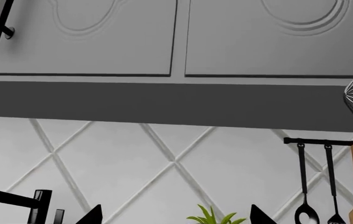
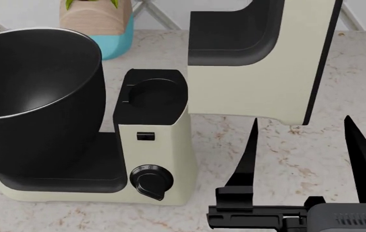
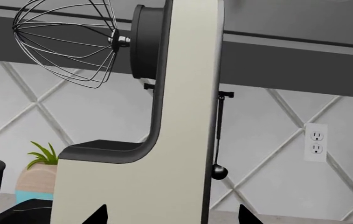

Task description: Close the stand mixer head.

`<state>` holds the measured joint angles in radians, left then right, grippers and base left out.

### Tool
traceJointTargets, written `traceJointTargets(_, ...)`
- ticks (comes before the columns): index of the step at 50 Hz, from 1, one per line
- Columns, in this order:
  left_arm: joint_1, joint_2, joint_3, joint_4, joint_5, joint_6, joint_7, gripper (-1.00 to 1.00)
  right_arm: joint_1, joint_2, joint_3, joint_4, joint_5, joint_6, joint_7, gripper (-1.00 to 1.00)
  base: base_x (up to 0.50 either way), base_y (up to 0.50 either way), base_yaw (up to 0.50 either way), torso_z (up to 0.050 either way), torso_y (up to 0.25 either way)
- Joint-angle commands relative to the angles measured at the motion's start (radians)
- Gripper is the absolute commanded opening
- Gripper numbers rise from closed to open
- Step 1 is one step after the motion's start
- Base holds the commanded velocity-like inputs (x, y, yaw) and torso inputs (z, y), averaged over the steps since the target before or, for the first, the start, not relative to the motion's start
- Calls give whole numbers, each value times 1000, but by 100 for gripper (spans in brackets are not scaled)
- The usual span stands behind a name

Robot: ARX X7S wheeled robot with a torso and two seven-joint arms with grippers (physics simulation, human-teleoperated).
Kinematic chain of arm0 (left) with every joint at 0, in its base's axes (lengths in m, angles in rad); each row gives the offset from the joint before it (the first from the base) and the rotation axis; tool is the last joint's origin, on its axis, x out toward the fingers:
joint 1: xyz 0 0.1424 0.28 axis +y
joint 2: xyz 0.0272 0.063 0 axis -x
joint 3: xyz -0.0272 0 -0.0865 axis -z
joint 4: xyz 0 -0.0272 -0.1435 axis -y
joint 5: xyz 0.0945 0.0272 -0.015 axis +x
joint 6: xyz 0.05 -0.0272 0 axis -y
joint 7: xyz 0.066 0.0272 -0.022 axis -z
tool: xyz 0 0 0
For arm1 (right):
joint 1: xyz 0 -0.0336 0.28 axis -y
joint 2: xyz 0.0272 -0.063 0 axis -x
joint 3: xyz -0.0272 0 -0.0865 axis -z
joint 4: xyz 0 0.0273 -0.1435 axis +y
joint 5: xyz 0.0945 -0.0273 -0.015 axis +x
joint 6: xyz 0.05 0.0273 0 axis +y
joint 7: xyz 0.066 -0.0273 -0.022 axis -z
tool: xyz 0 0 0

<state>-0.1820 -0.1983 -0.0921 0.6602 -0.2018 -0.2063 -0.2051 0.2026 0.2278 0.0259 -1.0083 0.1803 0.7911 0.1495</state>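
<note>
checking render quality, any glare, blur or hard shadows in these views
Head view: soft sheen inside the black bowl, faint shadow under the stand mixer head, all sharp. Right wrist view: whisk wires crisp, flat even light. Left wrist view: no glare or blur.

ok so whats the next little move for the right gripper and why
Probably ease the right gripper forward and up to the back of the stand mixer head. The head stands tilted up, whisk high in the air, and the open fingers sit just short of it, not touching, so contact comes before pushing it down.
</note>
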Motion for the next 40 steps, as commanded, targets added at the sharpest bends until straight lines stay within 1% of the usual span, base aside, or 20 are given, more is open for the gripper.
traceJointTargets(1, 2, -9, -26, 34, -46, -10, -9, 100, 6, 7, -2, -23, 23, 16, 16, 100, 0, 0, 0, 0, 0)
traceJointTargets(3, 2, -10, -30, 39, -53, -11, -11, 100, 12, 24, -7, -38, 48, 22, 31, 100, 0, 0, 0, 0, 0)
traceJointTargets(5, 1, -13, -36, 46, -60, -14, -14, 100, 36, 127, -4, -39, 207, 22, 169, 100, 0, 0, 0, 0, 0)
traceJointTargets(8, -2, -16, -67, 66, -105, -29, -20, 100, 83, 463, -5, -38, 624, -89, 587, 100, 0, 0, 0, 0, 0)
traceJointTargets(10, -4, -19, -80, 79, -124, -41, -25, 100, 126, 666, 17, -38, 864, -142, 789, 100, 0, 0, 0, 0, 0)
traceJointTargets(12, -6, -20, -81, 88, -126, -46, -32, 100, 105, 865, 66, -38, 1035, -272, 897, 100, 0, 0, 0, 0, 0)
traceJointTargets(13, -6, -20, -80, 89, -126, -46, -33, 100, 80, 916, 81, -38, 1063, -322, 915, 100, 0, 0, 0, 0, 0)
traceJointTargets(15, -4, -20, -71, 88, -119, -40, -32, 100, -35, 999, 219, -38, 1132, -399, 919, 100, 0, 0, 0, 0, 0)
traceJointTargets(17, -2, -21, -64, 86, -115, -38, -30, 100, -158, 1016, 406, -38, 1190, -399, 908, 100, 0, 0, 0, 0, 0)
traceJointTargets(20, -2, -26, -72, 90, -126, -42, -32, 100, -281, 951, 638, -28, 1246, -333, 879, 100, 0, 0, 0, 0, 0)
traceJointTargets(24, -4, -30, -82, 96, -140, -50, -39, 100, -362, 881, 783, -11, 1262, -278, 826, 100, 0, 0, 0, 0, 0)
traceJointTargets(26, -3, -31, -86, 106, -146, -55, -44, 100, -373, 907, 794, 29, 1281, -255, 840, 100, 0, 0, 0, 0, 0)
traceJointTargets(28, 0, -32, -89, 114, -153, -57, -46, 100, -352, 971, 733, 88, 1297, -268, 855, 100, 0, 0, 0, 0, 0)
traceJointTargets(30, -1, -34, -92, 114, -155, -55, -47, 100, -324, 1108, 573, 206, 1389, -341, 872, 100, 0, 0, 0, 0, 0)
traceJointTargets(33, -6, -35, -100, 114, -165, -55, -51, 100, -306, 1259, 392, 295, 1390, -535, 860, 100, 0, 0, 0, 0, 0)
traceJointTargets(34, -6, -36, -100, 112, -165, -53, -51, 100, -340, 1338, 353, 331, 1416, -625, 847, 100, 0, 0, 0, 0, 0)
traceJointTargets(37, -8, -37, -98, 107, -164, -50, -51, 100, -321, 1343, 367, 374, 1452, -569, 804, 100, 0, 0, 0, 0, 0)
traceJointTargets(38, -8, -38, -99, 108, -166, -49, -52, 100, -171, 1193, 217, 429, 1424, -419, 835, 100, 0, 0, 0, 0, 0)
traceJointTargets(39, -8, -39, -100, 107, -167, -48, -52, 100, -21, 1043, 67, 491, 1316, -269, 795, 100, 0, 0, 0, 0, 0)
traceJointTargets(40, -7, -39, -99, 105, -164, -45, -52, 100, 129, 893, -60, 527, 1392, -119, 864, 100, 0, 0, 0, 0, 0)
